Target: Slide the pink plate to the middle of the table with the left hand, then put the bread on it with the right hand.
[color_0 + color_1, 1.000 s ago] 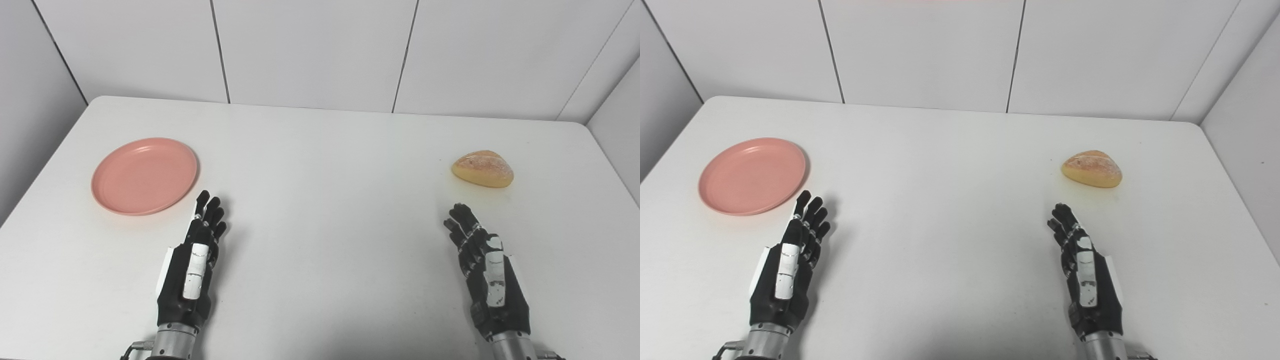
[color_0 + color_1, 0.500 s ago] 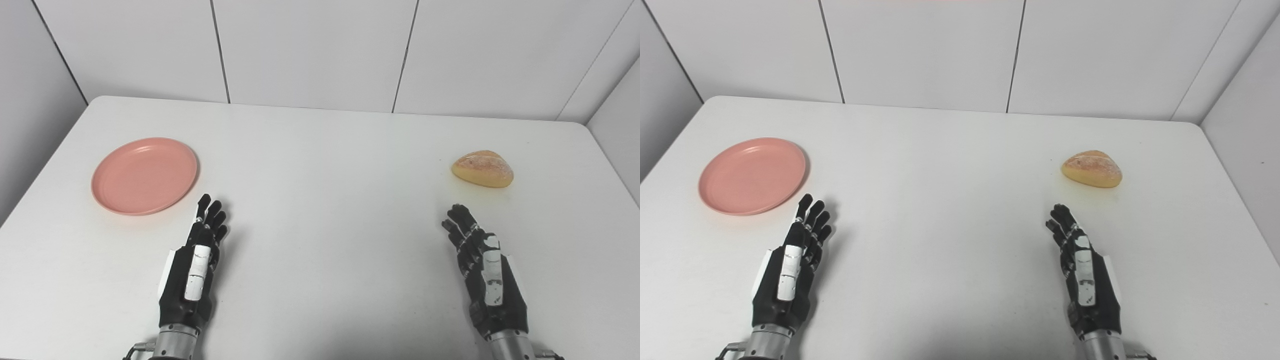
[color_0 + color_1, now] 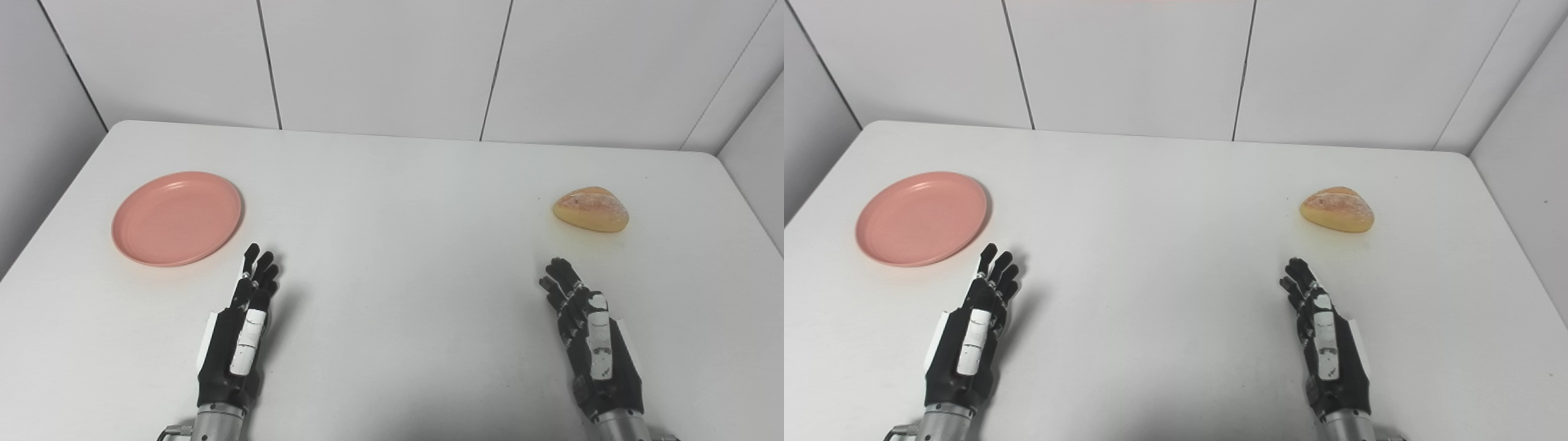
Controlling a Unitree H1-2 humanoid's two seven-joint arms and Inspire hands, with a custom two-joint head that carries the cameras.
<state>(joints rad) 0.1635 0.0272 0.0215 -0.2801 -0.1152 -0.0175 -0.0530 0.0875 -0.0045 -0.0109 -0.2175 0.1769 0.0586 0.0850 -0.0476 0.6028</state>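
While pink plate (image 3: 176, 218) lies bare, bread (image 3: 591, 209) well apart on table (image 3: 404, 245)

Table (image 3: 392, 202) — white, matte top with rounded far corners, filling most of both views; soft shadows on its near part. Wall panels (image 3: 380, 61) — pale grey-white, upright behind the table's far edge, split by thin dark seams, with angled panels flanking left and right.

A white table (image 3: 392, 184) with rounded corners stands against white panelled walls (image 3: 380, 61); lighting seems even.
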